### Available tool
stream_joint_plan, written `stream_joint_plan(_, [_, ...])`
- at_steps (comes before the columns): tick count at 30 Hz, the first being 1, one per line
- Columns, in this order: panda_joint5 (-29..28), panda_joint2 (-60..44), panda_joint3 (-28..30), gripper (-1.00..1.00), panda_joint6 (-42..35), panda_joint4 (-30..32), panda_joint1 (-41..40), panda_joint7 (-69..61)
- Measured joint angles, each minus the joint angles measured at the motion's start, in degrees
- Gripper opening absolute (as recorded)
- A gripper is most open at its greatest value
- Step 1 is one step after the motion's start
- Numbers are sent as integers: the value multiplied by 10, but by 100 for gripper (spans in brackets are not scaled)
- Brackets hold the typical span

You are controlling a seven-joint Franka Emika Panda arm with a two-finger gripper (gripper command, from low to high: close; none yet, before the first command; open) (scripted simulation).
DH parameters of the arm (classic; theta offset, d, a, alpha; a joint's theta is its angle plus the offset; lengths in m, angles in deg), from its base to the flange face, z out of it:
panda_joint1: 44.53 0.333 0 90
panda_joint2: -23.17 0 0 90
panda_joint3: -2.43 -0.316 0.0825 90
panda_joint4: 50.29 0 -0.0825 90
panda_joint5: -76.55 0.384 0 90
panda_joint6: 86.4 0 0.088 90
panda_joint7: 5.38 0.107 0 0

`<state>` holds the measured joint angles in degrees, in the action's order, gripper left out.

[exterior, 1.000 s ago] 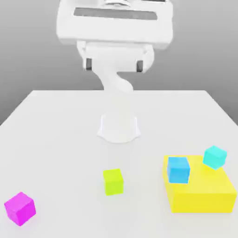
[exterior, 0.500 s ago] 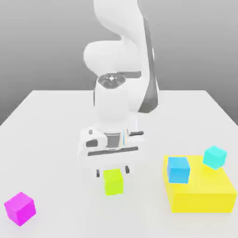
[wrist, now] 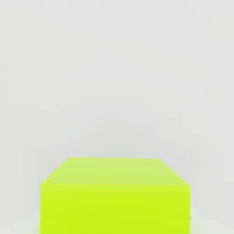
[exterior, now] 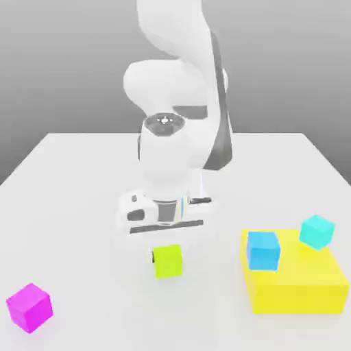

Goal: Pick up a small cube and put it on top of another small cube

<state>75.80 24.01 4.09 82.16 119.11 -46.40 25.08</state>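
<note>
One small lime cube [exterior: 168,262] sat snug in my gripper [exterior: 167,256], which was closed tight on its sides. It was low, near the middle of the white table [exterior: 103,240], and I think it was just starting to go up. My job then was the picking-up part. The small pink cube [exterior: 29,308] lay well apart, toward the exterior view's left. The blue cube [exterior: 263,251] and cyan cube [exterior: 317,232] sat on the big yellow block [exterior: 298,291]. Next, I had to lift high, go over the pink cube, and line up on top.
</note>
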Motion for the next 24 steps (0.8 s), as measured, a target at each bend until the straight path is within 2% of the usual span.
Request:
stream_joint_plan(2, [5,28,4,-100,-32,-4,-4,6])
stream_joint_plan(4, [18,23,15,-100,-58,-35,-23,30])
stream_joint_plan(17, [48,-90,113,-100,-213,-300,-154,286])
stream_joint_plan(21, [80,-163,107,-100,-163,-321,-169,282])
stream_joint_plan(22, [88,-180,102,100,-147,-322,-173,277])
stream_joint_plan(24, [88,-180,102,100,-147,-322,-173,277])
